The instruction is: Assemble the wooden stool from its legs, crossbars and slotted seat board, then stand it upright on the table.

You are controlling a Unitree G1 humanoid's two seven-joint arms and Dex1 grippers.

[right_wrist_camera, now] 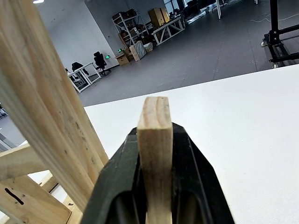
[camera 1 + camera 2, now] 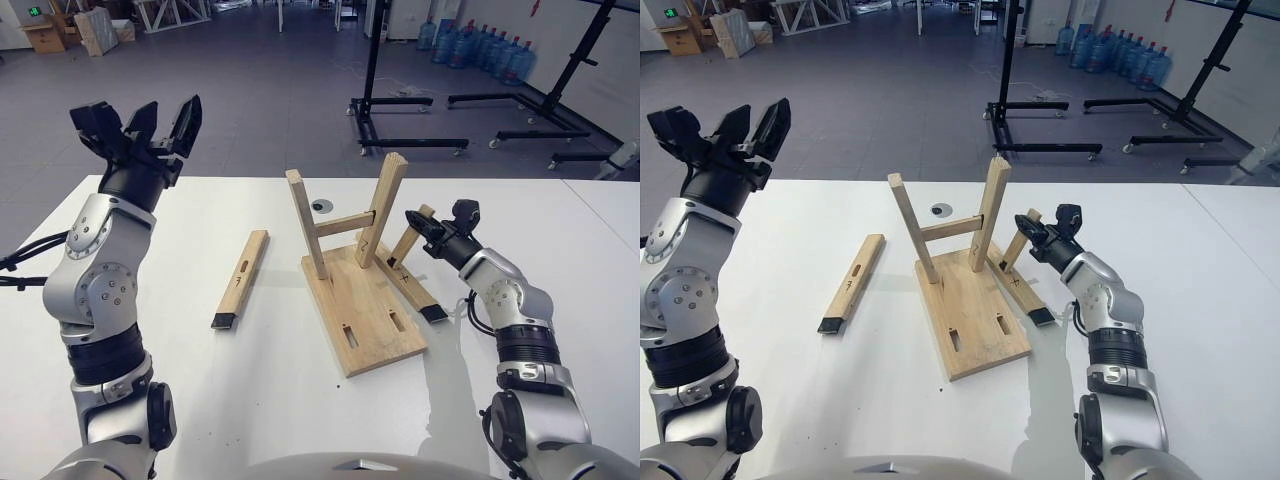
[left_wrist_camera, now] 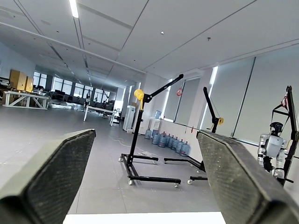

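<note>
The slotted seat board [image 2: 372, 322] lies flat in the middle of the white table. Two legs [image 2: 306, 225] [image 2: 382, 205] stand up from it, joined by a crossbar [image 2: 343, 225]. A third leg [image 2: 415, 292] with a black foot lies along the board's right edge. My right gripper [image 2: 432, 226] is shut on the top end of a short wooden bar [image 2: 408, 243] that slants down to that leg. The right wrist view shows the bar [image 1: 155, 140] clamped between the jaws. A loose leg [image 2: 240, 278] lies to the left. My left gripper [image 2: 140, 120] is open, raised over the table's far left.
A round hole [image 2: 321, 206] is set in the table behind the stool parts. Black wheeled stands [image 2: 410, 110] and water bottles [image 2: 490, 50] are on the floor beyond the table. A second table [image 2: 615, 205] adjoins at the right.
</note>
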